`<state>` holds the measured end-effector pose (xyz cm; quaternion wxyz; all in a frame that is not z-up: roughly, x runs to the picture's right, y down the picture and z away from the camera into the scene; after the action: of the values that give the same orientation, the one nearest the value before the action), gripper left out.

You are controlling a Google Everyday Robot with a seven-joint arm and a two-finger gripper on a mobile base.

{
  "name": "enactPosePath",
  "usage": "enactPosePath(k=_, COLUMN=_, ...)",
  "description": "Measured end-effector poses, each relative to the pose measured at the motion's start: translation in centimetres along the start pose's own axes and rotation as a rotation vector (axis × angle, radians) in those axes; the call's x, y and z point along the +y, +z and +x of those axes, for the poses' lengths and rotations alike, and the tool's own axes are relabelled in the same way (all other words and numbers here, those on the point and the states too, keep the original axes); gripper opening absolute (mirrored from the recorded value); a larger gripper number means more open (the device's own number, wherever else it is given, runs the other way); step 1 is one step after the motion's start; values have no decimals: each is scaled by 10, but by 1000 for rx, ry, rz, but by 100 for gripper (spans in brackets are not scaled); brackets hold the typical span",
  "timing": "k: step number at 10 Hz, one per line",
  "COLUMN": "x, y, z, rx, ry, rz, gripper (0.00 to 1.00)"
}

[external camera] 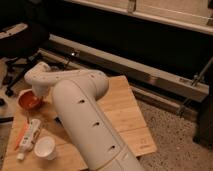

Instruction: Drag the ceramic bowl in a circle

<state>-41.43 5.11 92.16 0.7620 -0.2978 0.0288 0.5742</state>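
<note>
at the far left of the wooden table [125, 110] sits the ceramic bowl [27, 101], upright, well behind the white cup [45, 148]. the gripper [41, 96] stands at the bowl's right rim, jaws drawn narrow, seemingly pinching that rim. the bowl thus lies just left of the gripper, so a circle would probably swing rightward, away from the table's edge.

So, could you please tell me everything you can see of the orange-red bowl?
The bowl is small, round and shallow, glossy orange-red like glazed ceramic. It sits upright near the far left corner of the wooden table. The gripper is at its right rim, jaws shut; the arm hides whether they pinch the rim.
</note>
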Motion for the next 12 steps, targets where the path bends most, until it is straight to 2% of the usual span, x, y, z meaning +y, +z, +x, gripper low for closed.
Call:
enactPosePath(k=2, x=11, y=11, z=4, rx=27, ry=-19, rz=-6, gripper=0)
enactPosePath(k=3, x=14, y=11, z=-1, rx=26, ry=-24, rz=-4, gripper=0)
enactPosePath(k=6, x=1, y=-8, z=-30, rx=-37, ry=-27, rz=44, gripper=0)
enactPosePath(k=8, x=-4, y=-14, z=-43, rx=-60, ry=-36, rz=65, gripper=0)
enactPosePath(k=10, x=-9, y=-1, z=-47, rx=-48, ry=-52, rz=77, gripper=0)
enactPosePath(k=12, x=-29, y=8, z=-52, rx=-38, ry=-35, rz=98, gripper=0)
